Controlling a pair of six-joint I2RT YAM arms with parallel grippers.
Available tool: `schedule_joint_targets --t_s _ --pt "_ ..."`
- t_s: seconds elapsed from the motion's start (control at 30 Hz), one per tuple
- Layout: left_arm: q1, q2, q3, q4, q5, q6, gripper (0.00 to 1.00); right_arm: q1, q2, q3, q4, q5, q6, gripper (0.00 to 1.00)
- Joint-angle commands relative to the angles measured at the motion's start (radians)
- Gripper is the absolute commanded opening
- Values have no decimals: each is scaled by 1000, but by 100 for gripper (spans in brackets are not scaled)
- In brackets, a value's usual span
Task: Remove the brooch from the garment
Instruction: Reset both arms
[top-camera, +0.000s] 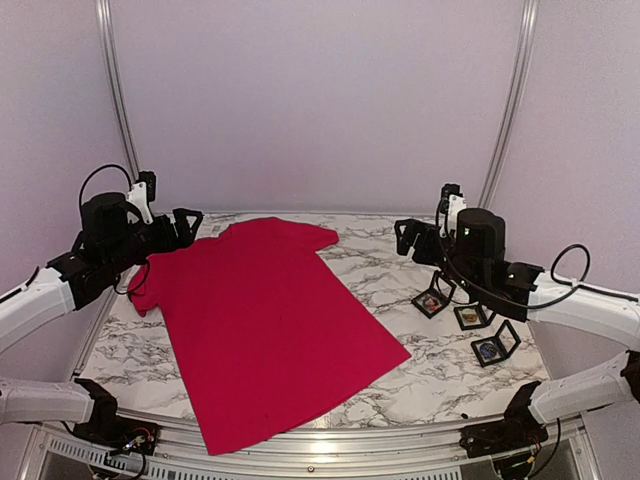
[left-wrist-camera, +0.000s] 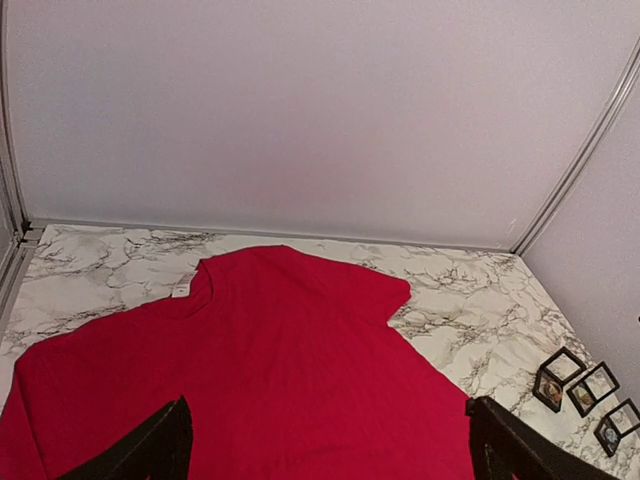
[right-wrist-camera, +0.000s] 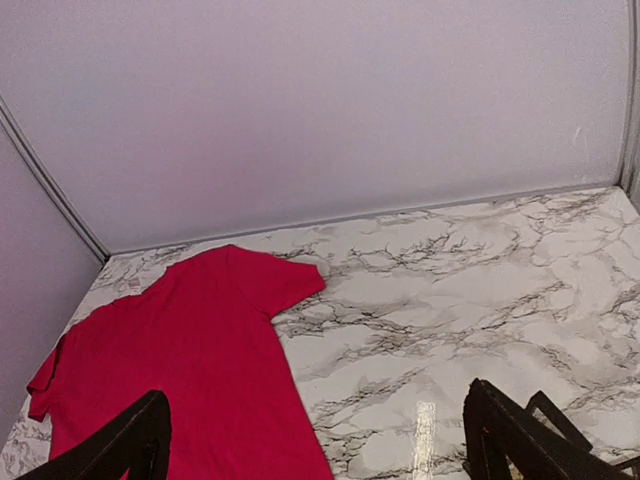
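Table (top-camera: 400, 275): white marble-pattern top with grey veining, metal rail (top-camera: 330, 442) along near edge. Walls (top-camera: 310, 100): plain pale lilac panels on three sides, joined by straight metal posts (top-camera: 114, 90). Soft even light; faint glare (right-wrist-camera: 424, 425) on tabletop.

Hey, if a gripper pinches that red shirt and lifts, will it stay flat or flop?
Probably floppy: the shirt lies flat like thin cloth, so a pinch would likely raise a peak while the rest drapes. Pushed, it would probably bunch rather than slide whole across the marble table.
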Motion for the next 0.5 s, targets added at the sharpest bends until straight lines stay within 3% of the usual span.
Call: schedule_joint_targets --t_s 0.0,0.2,0.47 --pt "-2 -53 -42 -20 -66 30 99 -6 -81 -70 60 158 -48 98" --pt "-1 -115 -119 25 -101 58 99 -7 -163 -184 159 189 -90 99" --pt "-2 -140 -147 40 -134 76 99 -6 -165 -189 152 183 -118 99"
